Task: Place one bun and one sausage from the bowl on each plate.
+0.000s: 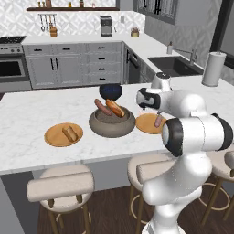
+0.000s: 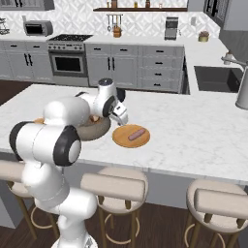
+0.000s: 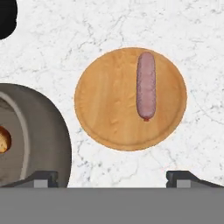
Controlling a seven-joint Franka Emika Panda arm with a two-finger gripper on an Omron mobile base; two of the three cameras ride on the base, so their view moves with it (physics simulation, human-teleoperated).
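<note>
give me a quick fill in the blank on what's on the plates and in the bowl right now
1. The plate left of the grey-brown bowl holds one ____.
2. The plate on the bowl's other side holds one ____.
3. The food left in the bowl is one bun and one ____.
4. Behind the grey-brown bowl stands a smaller dark ____.

Missing words: bun; sausage; sausage; bowl

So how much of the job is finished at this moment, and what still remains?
About half. One plate has a bun, and the other plate has a sausage. The pincer is open and empty above that second plate. Still in the bowl: one bun and one sausage. The bun should go beside the plated sausage, the sausage beside the plated bun.
</note>
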